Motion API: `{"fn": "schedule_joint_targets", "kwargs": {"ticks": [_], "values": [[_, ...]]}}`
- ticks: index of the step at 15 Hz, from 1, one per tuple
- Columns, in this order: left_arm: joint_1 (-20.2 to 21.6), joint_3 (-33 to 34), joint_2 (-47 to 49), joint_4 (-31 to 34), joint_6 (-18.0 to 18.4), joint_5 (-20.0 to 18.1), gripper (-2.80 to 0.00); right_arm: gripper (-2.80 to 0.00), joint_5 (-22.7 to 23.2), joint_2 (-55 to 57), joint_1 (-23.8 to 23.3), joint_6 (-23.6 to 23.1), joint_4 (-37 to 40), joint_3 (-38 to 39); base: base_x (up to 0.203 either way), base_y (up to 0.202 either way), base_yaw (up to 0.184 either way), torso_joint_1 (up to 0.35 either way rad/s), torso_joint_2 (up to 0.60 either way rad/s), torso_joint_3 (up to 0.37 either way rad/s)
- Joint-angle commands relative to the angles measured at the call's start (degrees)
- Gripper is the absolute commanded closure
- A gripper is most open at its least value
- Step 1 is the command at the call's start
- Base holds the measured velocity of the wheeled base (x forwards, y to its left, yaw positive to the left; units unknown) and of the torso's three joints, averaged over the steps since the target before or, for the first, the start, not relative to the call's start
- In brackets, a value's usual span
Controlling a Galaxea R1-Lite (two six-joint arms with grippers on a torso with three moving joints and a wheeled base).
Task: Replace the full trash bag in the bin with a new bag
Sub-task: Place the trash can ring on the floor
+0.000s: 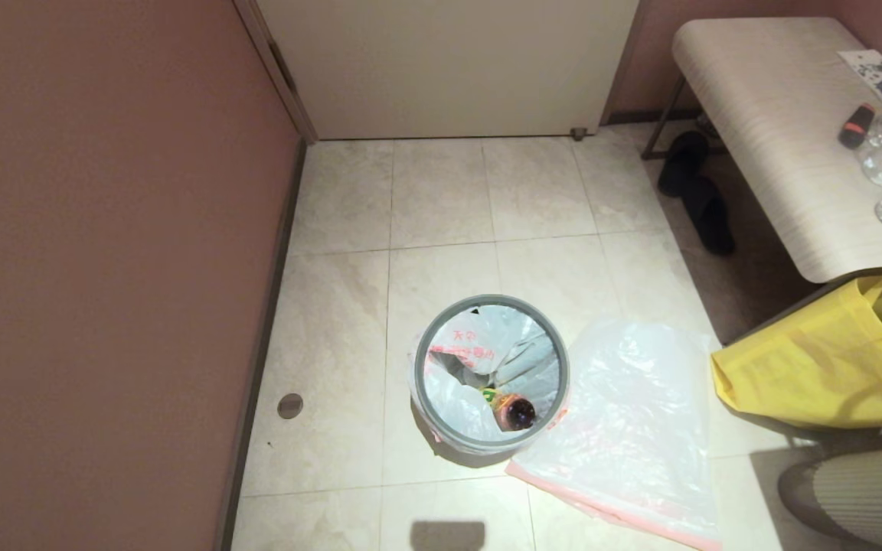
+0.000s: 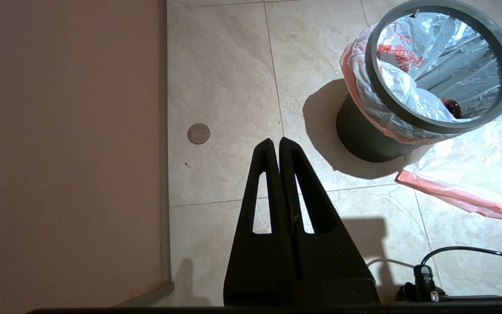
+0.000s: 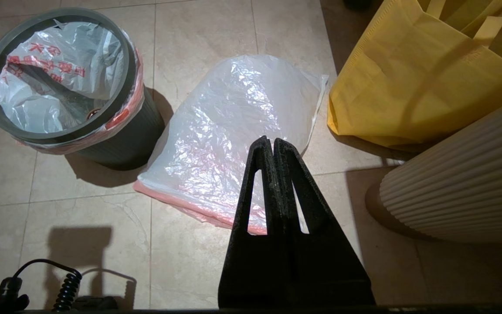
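Note:
The round black bin stands on the tiled floor, a grey ring on its rim. Inside sits the full trash bag, whitish with red print, its pink top folded out under the ring. The new bag lies flat on the floor just right of the bin, crinkly and clear with a pink band. My left gripper hangs shut and empty above the floor left of the bin. My right gripper is shut and empty above the new bag. Neither arm shows in the head view.
A brown wall runs along the left, a white door at the back. A yellow bag and a ribbed beige thing stand right of the new bag, in front of a table with glassware. Dark slippers lie beneath it.

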Motion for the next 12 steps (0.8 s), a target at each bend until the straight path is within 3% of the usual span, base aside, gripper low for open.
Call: {"fn": "schedule_joint_targets", "kwargs": {"ticks": [1, 12], "values": [[0.0, 0.0, 0.1, 0.0, 0.0, 0.0, 0.00, 0.00, 0.0, 0.0, 0.0, 0.0, -0.1, 0.0, 0.000, 0.000, 0.000, 0.000, 0.00, 0.000], [0.0, 0.0, 0.1, 0.0, 0.0, -0.1, 0.00, 0.00, 0.0, 0.1, 0.0, 0.0, -0.1, 0.0, 0.000, 0.000, 0.000, 0.000, 0.00, 0.000]]}}
